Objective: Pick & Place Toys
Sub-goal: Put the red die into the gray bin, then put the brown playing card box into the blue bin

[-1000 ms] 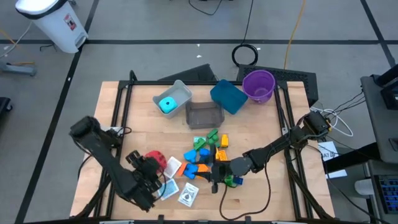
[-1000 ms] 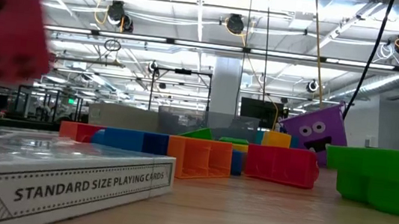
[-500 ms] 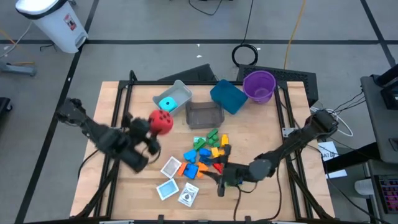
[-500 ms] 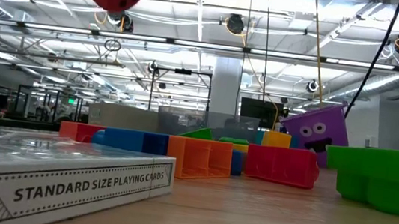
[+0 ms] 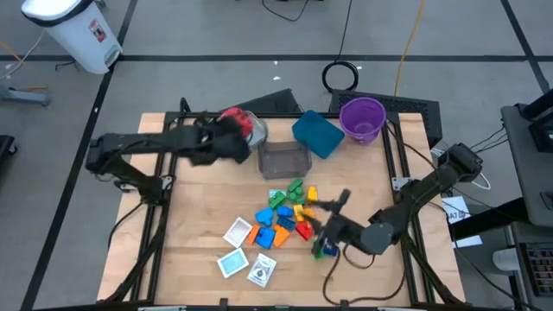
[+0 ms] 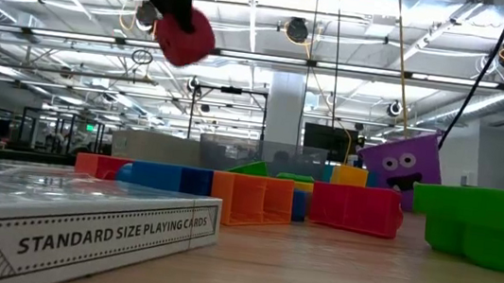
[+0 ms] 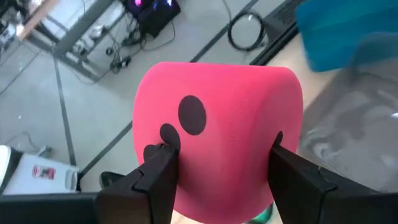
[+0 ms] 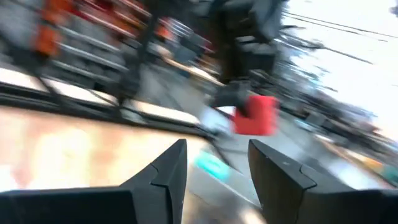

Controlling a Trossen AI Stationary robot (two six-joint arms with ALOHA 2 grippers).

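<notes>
My left gripper [image 5: 226, 131] is shut on the red dice-like cube [image 5: 233, 119], high over the grey bin [image 5: 256, 131] at the table's far side. The cube also shows in the low view [image 6: 184, 38] and fills the left wrist view [image 7: 217, 130]. The cyan cube is hidden. My right gripper [image 5: 328, 206] is open and empty at the right edge of the brick pile [image 5: 287, 214]; nothing lies between its fingers in the right wrist view [image 8: 214, 168]. A green brick [image 5: 326, 250] lies near it. Three flat cards [image 5: 238, 231] lie near the front edge. My left gripper pinches the red cube between its two fingers [image 7: 155, 174] on two opposite faces [image 7: 186, 155], one of them with black pips. The fingers come slanting from the table's left. The cube is lifted clear, well above the table and over the grey bin.
A dark see-through bin [image 5: 283, 159], a teal bin [image 5: 317, 135] and a purple cup [image 5: 360, 119] stand along the far side. A playing-card box [image 6: 80, 227] fills the low view's front left. Bare wood lies at the table's left and right.
My left gripper has risen from the table's near left and swung toward the far edge with the red cube, which is now over the grey bin. My right gripper has turned from pointing left at the pile's near side to pointing left and slightly toward the far edge.
</notes>
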